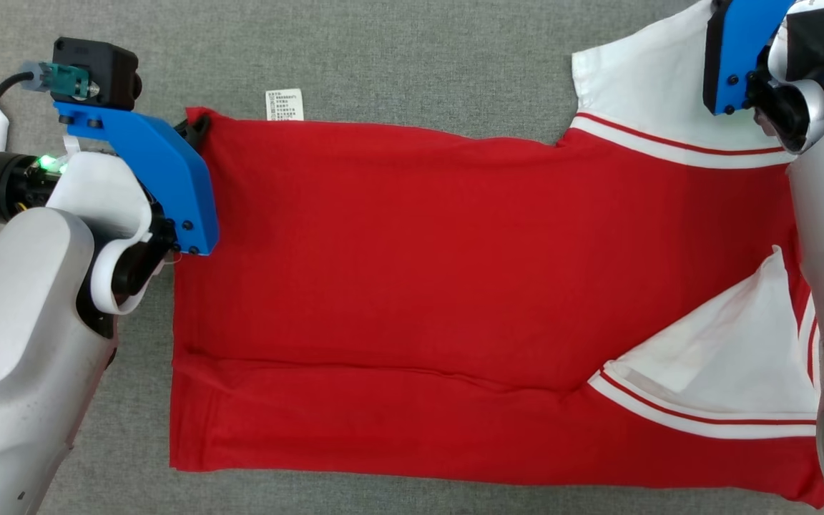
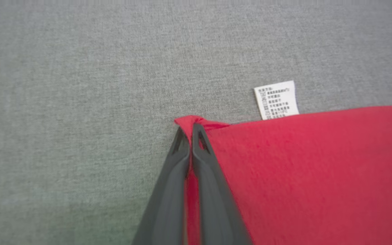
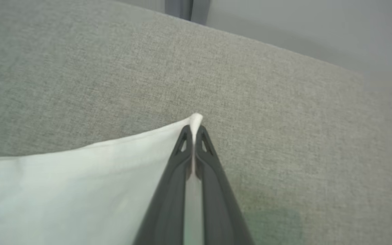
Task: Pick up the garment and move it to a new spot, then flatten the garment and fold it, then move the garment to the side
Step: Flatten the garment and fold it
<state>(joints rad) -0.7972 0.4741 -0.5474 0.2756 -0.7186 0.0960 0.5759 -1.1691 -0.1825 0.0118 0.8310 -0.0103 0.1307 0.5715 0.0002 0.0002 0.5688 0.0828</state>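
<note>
On the grey cloth-covered table (image 1: 398,50) the red garment (image 1: 398,286) is spread flat. Its far left corner is clamped in the left pincer (image 2: 191,131), reached in from the left. The tip of its white sleeve (image 3: 80,190) is pinched by the right pincer (image 3: 193,131), extended at the far right.

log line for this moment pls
left gripper: shut on hem corner of red fabric shirt with white sleeves | right gripper: shut on its white sleeve tip | shirt: flat on grey fabric surface

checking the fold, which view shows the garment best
Head view: the garment lies spread nearly whole. Left wrist: its red corner pinched by left gripper; right wrist: white sleeve tip in right gripper.
</note>
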